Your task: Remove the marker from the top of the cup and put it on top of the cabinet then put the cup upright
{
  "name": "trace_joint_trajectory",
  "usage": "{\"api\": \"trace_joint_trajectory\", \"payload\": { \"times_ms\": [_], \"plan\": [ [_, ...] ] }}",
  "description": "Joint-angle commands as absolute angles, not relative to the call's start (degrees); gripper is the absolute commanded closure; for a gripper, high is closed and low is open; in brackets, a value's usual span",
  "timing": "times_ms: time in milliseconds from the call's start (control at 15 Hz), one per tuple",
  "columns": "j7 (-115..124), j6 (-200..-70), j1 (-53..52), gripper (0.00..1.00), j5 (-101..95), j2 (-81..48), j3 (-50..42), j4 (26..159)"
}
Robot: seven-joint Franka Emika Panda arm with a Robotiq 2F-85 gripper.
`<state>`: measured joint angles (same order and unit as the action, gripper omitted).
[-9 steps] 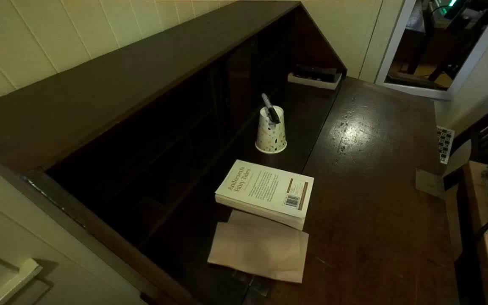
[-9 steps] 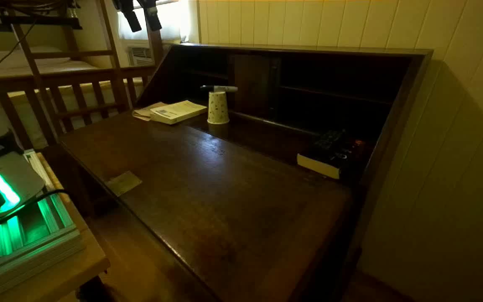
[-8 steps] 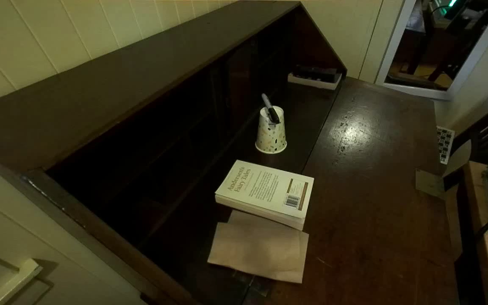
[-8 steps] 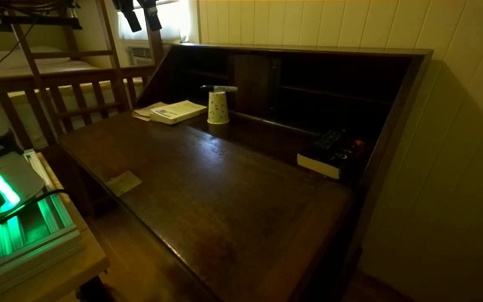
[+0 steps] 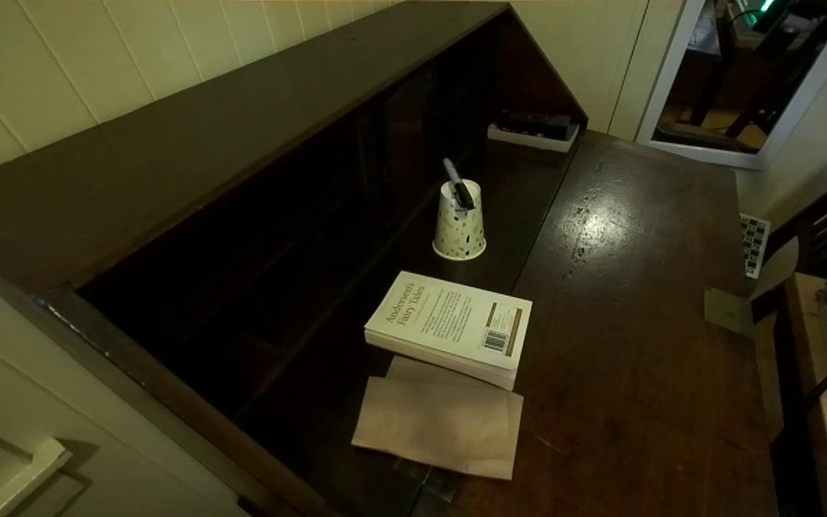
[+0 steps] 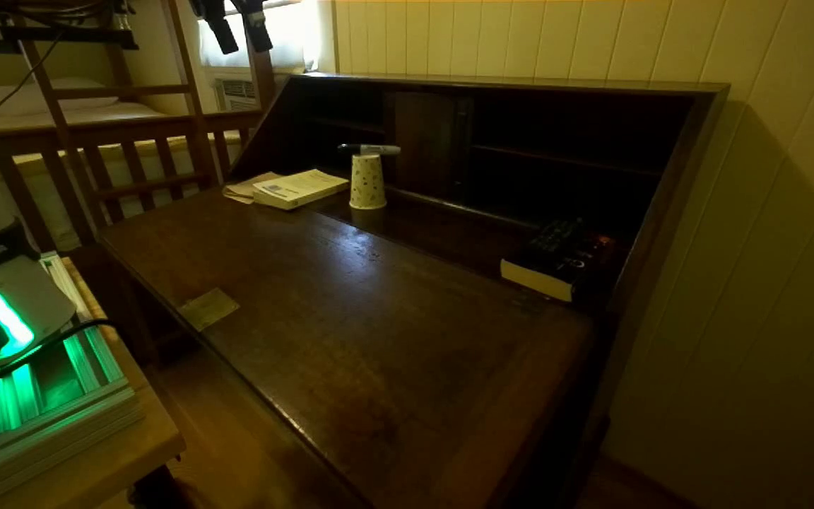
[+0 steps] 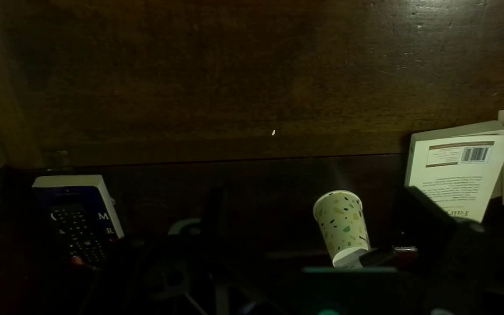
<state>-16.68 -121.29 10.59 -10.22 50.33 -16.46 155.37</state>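
Dark brown wood is the material of the cabinet (image 5: 241, 108), which has a flat top, shadowed compartments under it and a wide flap (image 6: 322, 332) folded out at the front. On the inner board (image 5: 521, 190), near the seam with this flap, the cup (image 5: 459, 233) stands upside down: its wide rim is below and its narrow bottom is turned up. It is white, with small coloured specks on the side. Across this upturned bottom lies the marker (image 6: 372, 150), which has a grey body and a black cap; in an exterior view it reaches past the cup on both sides.

In the wrist view the gripper (image 7: 317, 199) is seen at the lower edge, and its two fingers are spread wide apart. The cup appears between them, but farther away. In an exterior view the finger ends hang at the upper edge, before a bright window (image 6: 301, 32).

Near the cup, the white book (image 5: 449, 323) lies flat with its barcode up, partly over some brown paper (image 5: 438, 427). Toward the opposite end of the board lies a thick book (image 6: 555, 261) with a dark cover.
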Motion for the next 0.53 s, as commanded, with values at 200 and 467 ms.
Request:
{"api": "trace_joint_trajectory", "payload": {
  "times_ms": [200,467],
  "plan": [
    [-6.14,-124.61,11.85,0.0,-9.38,41.11,-12.68,151.76],
    [0.14,-132.23,10.66,0.0,-7.02,31.74,-10.87,148.12]
  ]
}}
